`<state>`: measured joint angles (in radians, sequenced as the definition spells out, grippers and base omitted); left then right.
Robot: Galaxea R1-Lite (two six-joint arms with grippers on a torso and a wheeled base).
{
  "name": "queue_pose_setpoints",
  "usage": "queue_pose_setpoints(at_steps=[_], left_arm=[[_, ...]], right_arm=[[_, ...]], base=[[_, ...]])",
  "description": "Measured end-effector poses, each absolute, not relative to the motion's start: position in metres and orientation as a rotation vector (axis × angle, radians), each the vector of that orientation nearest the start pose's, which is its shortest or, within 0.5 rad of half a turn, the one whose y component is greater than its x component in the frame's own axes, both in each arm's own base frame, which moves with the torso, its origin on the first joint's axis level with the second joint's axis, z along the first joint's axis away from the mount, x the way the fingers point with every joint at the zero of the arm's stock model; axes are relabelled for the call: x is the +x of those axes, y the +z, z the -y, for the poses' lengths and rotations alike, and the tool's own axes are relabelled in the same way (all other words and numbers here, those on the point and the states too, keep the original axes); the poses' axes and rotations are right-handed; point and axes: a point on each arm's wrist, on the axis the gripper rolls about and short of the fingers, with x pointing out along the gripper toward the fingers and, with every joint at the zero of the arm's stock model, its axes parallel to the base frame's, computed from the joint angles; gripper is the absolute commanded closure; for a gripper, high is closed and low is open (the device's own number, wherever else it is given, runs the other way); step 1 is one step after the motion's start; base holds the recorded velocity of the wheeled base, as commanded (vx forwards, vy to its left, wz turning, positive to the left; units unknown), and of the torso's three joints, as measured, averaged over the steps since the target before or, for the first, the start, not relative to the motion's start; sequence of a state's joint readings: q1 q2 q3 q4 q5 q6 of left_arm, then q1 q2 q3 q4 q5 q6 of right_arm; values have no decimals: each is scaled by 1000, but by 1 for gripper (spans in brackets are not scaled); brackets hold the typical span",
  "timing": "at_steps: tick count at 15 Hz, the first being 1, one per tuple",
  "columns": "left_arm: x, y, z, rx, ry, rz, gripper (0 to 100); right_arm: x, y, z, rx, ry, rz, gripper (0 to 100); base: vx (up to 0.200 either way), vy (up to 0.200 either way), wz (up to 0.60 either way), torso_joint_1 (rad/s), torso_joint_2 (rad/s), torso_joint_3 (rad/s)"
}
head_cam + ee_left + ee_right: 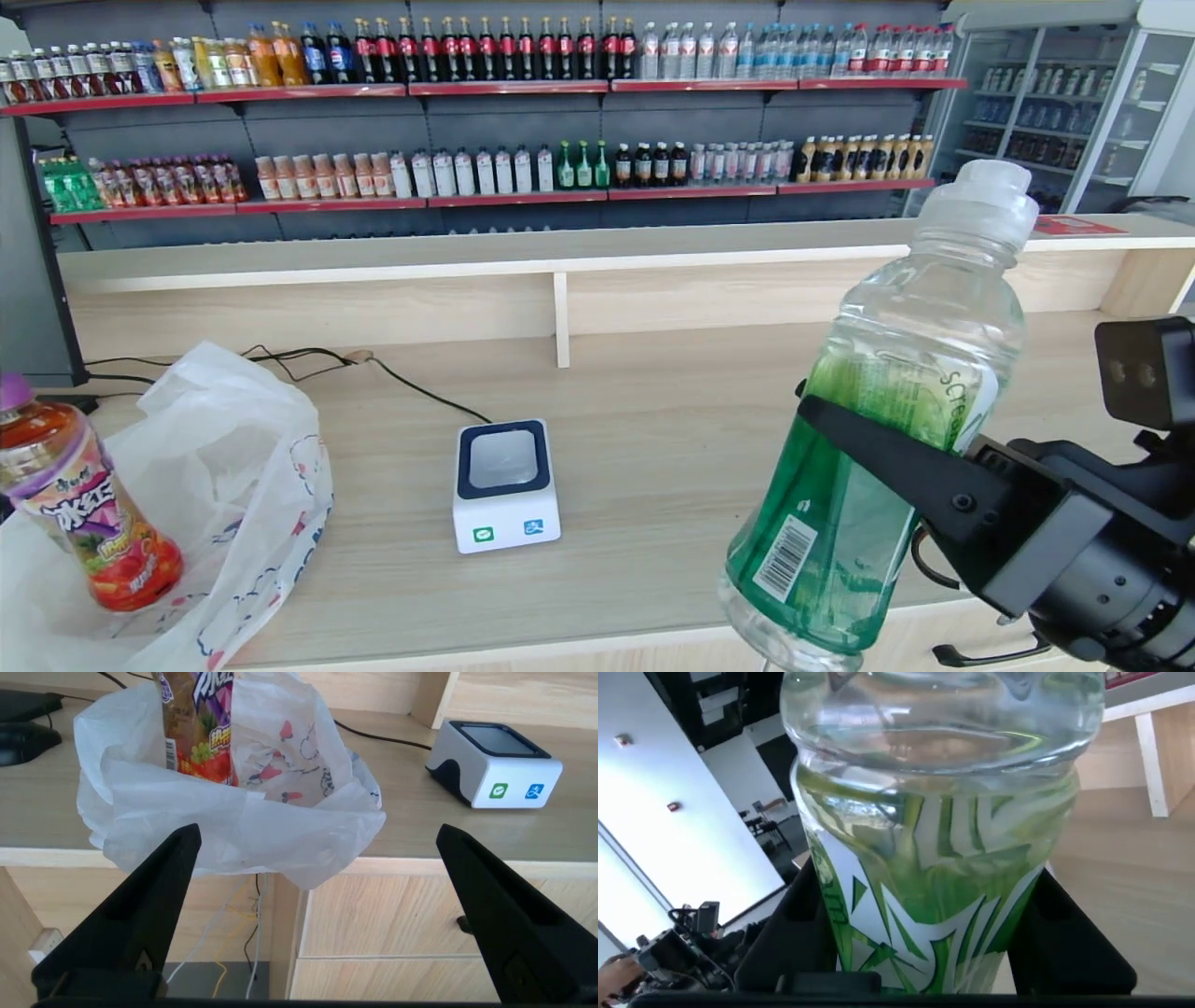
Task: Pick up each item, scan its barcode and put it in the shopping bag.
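My right gripper (887,448) is shut on a clear bottle with a green label (868,467), held tilted above the counter's front right; its barcode faces the lower left. Close up, that bottle (938,859) sits between the right gripper's black fingers (799,924). A white barcode scanner with a dark window (505,485) stands mid-counter; the scanner (495,763) also appears in the left wrist view. The white shopping bag (233,467) lies at the left with an orange-red drink bottle (89,504) in it. My left gripper (318,905) hangs open in front of the bag (234,812), about level with the counter top.
A black cable (411,387) runs along the counter to the scanner. A raised wooden ledge (560,271) borders the far side of the counter. Shelves of drink bottles (485,56) and a glass cooler (1055,103) stand behind.
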<state>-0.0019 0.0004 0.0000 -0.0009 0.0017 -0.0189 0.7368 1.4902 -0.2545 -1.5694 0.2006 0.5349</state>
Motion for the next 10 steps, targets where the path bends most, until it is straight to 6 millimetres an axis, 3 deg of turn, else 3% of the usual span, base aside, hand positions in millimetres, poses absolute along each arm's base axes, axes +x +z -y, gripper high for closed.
queue_pose_setpoints(at_steps=[7,10], left_arm=[[-23,76,0,-19,0,1,0],[-23,76,0,-19,-1,1,0]], right_arm=[[148,191,-149,625,1024,38,100],[140,187,-146,634,1028,16,100]], base=[[0,0,0,0,0,0],[0,0,0,0,0,0]])
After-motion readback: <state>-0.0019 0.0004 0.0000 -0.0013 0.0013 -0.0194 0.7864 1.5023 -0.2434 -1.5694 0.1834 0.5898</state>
